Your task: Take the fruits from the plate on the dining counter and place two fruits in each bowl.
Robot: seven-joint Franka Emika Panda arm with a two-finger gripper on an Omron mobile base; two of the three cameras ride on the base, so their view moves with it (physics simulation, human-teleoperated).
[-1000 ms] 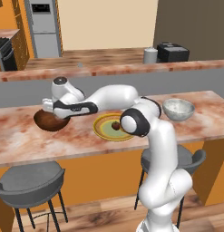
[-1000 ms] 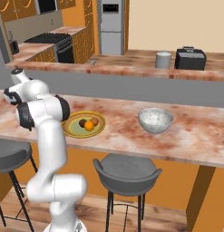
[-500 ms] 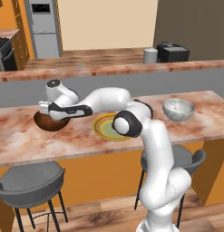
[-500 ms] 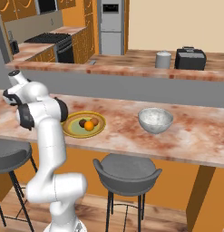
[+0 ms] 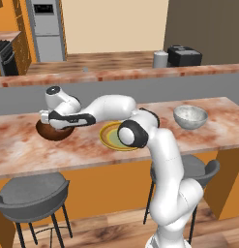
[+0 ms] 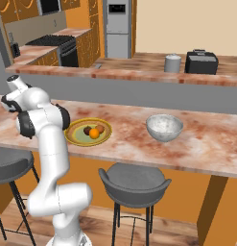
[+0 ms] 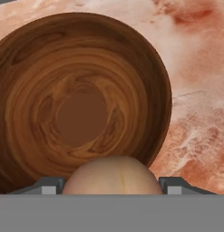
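Over the last second I have swung my hand (image 5: pixel 47 117) further left, so it now hangs right over the wooden bowl (image 7: pixel 77 99), pinching a pale pinkish fruit (image 7: pixel 112 175) between the fingers. The bowl looks empty, so I judge this will be its first fruit. Three fruits (image 6: pixel 93 132) wait on the plate (image 6: pixel 72 139) on the surface (image 6: pixel 206 144); the stone bowl (image 6: pixel 164 128) stands well apart. Nothing blocks the drop; stools (image 6: pixel 134 180) sit below.
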